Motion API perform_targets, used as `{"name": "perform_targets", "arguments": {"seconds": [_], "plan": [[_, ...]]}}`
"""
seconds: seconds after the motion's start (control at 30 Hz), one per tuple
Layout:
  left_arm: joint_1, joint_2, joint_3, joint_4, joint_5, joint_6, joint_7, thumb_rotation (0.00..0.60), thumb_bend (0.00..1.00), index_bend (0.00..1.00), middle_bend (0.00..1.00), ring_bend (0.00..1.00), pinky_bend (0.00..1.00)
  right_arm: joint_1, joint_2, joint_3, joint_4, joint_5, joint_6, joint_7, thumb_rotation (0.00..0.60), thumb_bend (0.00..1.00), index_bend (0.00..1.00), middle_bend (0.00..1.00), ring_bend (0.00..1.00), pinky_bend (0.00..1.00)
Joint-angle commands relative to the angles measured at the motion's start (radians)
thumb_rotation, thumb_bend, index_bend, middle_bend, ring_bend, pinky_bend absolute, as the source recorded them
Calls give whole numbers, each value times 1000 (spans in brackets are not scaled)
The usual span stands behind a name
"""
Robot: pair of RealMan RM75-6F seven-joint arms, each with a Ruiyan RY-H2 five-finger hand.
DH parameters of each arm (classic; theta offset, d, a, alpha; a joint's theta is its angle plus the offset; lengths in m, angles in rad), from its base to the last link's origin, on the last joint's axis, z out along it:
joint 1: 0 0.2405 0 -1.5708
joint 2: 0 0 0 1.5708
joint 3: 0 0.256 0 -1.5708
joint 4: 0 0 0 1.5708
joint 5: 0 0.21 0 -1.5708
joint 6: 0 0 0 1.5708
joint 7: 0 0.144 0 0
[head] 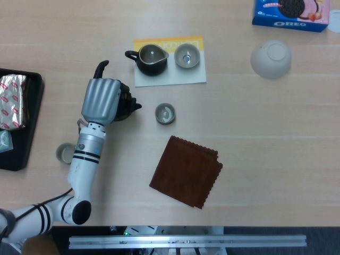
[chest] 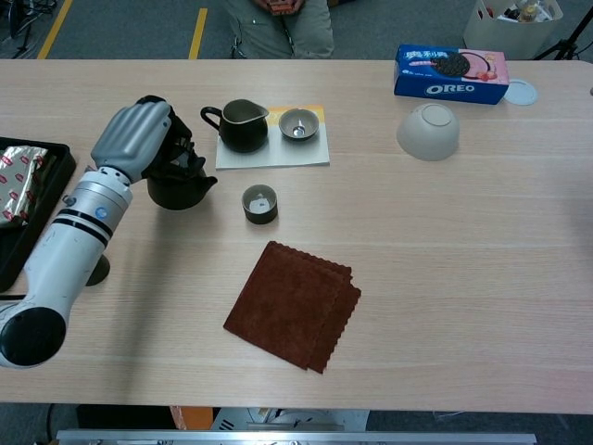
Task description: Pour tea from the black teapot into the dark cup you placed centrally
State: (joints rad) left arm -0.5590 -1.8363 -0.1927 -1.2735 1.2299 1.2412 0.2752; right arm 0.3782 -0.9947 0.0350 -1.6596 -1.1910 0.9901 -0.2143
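My left hand (head: 101,101) (chest: 134,139) grips the black teapot (head: 126,104) (chest: 182,185) from its handle side and covers most of it. The pot stands upright at table level; I cannot tell whether it touches the wood. Its spout points right. The dark cup (head: 165,113) (chest: 259,204) stands a short gap to the right of the spout, near the table's middle, with a pale glint inside. My right hand is in neither view.
A black pitcher (head: 151,58) and a small cup (head: 187,55) sit on a pale mat (chest: 278,153) behind. Elsewhere lie a brown cloth (head: 186,171), a white bowl (head: 271,58), an Oreo box (head: 291,11), a black tray (head: 21,154) and another small cup (head: 67,153).
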Motion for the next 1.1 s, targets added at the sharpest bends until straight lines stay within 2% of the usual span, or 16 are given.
{"name": "perform_targets", "arguments": {"seconds": [0.03, 0.37, 1.1], "plan": [[-1, -4, 5, 13, 9, -1, 3, 600, 305, 891, 898, 677, 130, 0, 0, 0, 0, 0, 0, 1, 600, 287, 55, 99, 0, 0], [-2, -11, 4, 91, 17, -24, -12, 600, 304, 878, 865, 643, 130, -3, -1, -3, 4, 2, -3, 8, 600, 287, 55, 99, 0, 0], [9, -11, -25, 177, -25, -72, -60, 600, 304, 856, 838, 616, 129, -3, 5, -3, -9, 11, -3, -2, 600, 287, 55, 99, 0, 0]]}}
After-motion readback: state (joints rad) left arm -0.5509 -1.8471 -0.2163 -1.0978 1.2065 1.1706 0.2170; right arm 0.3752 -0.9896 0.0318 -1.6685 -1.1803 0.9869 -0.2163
